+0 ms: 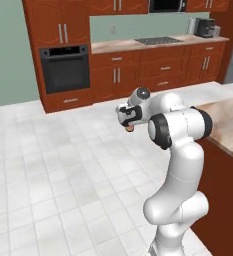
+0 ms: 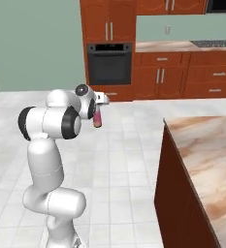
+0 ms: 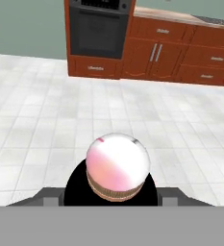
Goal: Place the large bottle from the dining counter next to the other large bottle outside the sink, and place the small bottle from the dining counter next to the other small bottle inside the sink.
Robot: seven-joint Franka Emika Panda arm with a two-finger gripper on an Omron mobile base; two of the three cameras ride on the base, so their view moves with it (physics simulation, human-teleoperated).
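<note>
Right base view: the white arm stands at the left, its jaws clamped on the large bottle from the dining counter, which hangs pink from the hand above the tiled floor. The oven is behind it, then the dining counter, a marbled desk, at the right, well apart from the bottle.

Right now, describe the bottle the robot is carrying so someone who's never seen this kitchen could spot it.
Find the white robot arm standing on the pale tiled floor, left of the marbled dining counter. At the arm's hand, the gripper holds a slim bottle hanging below it. Its pink body is the only pink thing against white arm, grey tiles and red-brown cabinets.
</note>
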